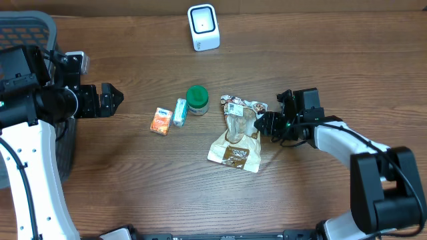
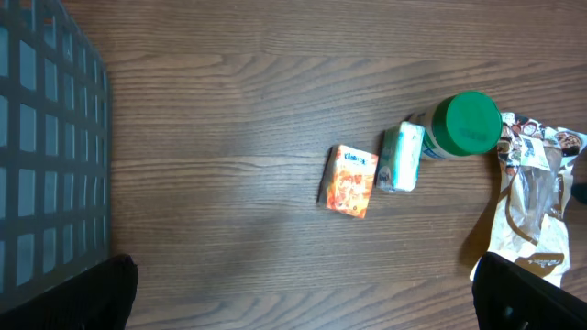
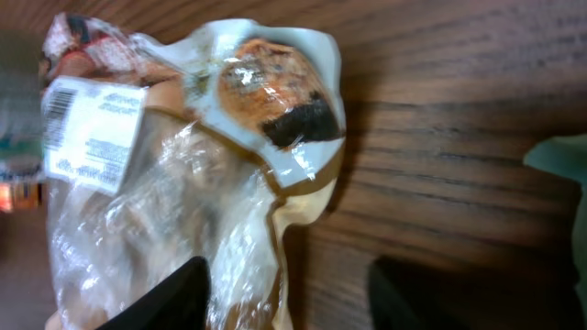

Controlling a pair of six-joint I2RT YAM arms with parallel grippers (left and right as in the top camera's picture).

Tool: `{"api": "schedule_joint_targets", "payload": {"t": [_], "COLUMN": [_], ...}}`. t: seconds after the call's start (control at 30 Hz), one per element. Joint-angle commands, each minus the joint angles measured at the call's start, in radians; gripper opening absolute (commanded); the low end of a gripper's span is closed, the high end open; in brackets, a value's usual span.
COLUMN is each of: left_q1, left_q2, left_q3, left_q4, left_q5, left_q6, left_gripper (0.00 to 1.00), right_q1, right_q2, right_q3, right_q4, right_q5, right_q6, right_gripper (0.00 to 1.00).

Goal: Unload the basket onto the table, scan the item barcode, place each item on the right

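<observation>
Wooden tabletop (image 1: 133,187), brown grain, evenly lit. Right gripper (image 1: 261,124) low at the side edge of a snack bag (image 1: 237,140). Fingers (image 3: 170,293) about half apart, astride the bag's crimped rim, bare wood showing beside one finger; no firm pinch visible. Bag flat on the table, white barcode label (image 3: 87,133) face up at the end nearer this gripper. Left gripper (image 1: 115,99) spread wide, holding nothing, well apart from the bag. Small orange box (image 1: 160,121), pale packet (image 1: 179,112) and green-lidded jar (image 1: 197,99) lined up ahead of it. White scanner (image 1: 203,27) well beyond both grippers, nothing near it. Progress judged early: bag reached, not lifted. Pickup, carry, and turning the label to the scanner all left.
</observation>
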Motion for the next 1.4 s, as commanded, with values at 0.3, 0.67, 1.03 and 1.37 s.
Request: {"api": "schedule_joint_targets", "payload": {"t": [0.3,0.67,1.03,1.37], "left_q1": [0.005,0.005,0.005,0.005], "left_q2": [0.002,0.002,0.002,0.002], "left_q3": [-0.003,-0.003,-0.003,-0.003], "left_q4": [0.000,0.000,0.000,0.000], "left_q5": [-0.003,-0.003,-0.003,-0.003], "left_q6": [0.015,0.015,0.015,0.015], "left_gripper": [1.00,1.00,1.00,1.00], "right_q1": [0.040,0.077,0.091,0.343], "right_q2": [0.131,0.139,-0.047,-0.109], "right_q3": [-0.007,-0.007,0.220,0.501], "right_q4": [0.061,0.066,-0.343,-0.793], "right_q5": [0.008,0.039,0.159,0.648], "right_q6": [-0.001,0.005,-0.030,0.016], "right_gripper": [0.38,0.04,0.04,0.04]}}
